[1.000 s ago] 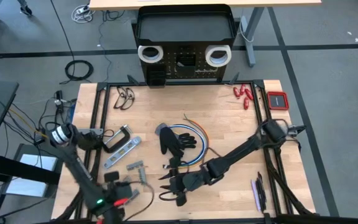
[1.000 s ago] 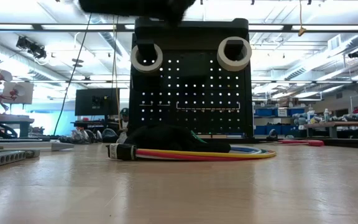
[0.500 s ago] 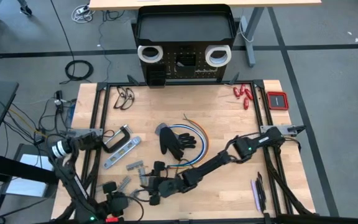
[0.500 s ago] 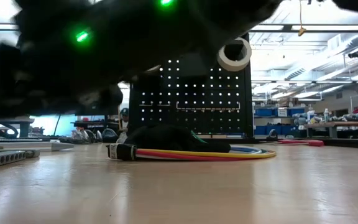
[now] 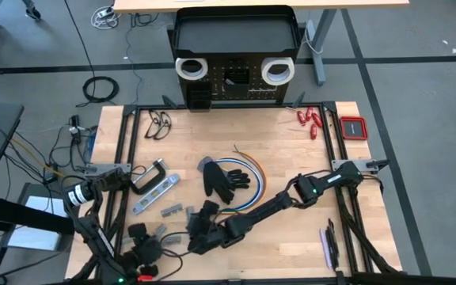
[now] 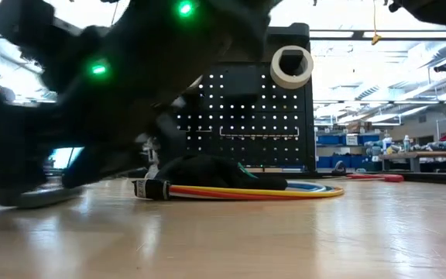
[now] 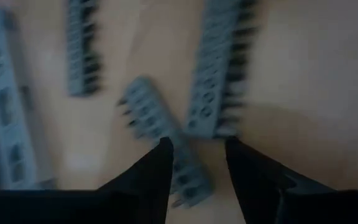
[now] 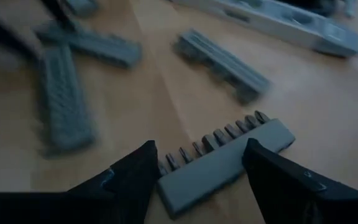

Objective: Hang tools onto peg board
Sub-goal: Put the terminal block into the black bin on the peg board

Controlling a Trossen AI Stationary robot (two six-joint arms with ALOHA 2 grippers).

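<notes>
no writing or brand can be read on anything. the right gripper (image 8: 197,163) sits low at the table's near-left, fingers spread wide astride a grey toothed bit holder (image 8: 225,158) lying flat, not clamped. the left gripper (image 7: 197,163) is part open over another grey strip (image 7: 160,127). the peg board (image 5: 235,47) stands at the far edge, a tape roll (image 5: 190,69) hung on it.

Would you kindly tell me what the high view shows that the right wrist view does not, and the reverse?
Only the high view shows the peg board with two white tape rolls, a black glove and both arms. Only the right wrist view shows the right gripper open astride a grey bit holder. Both show the grey level and the wooden table.
</notes>
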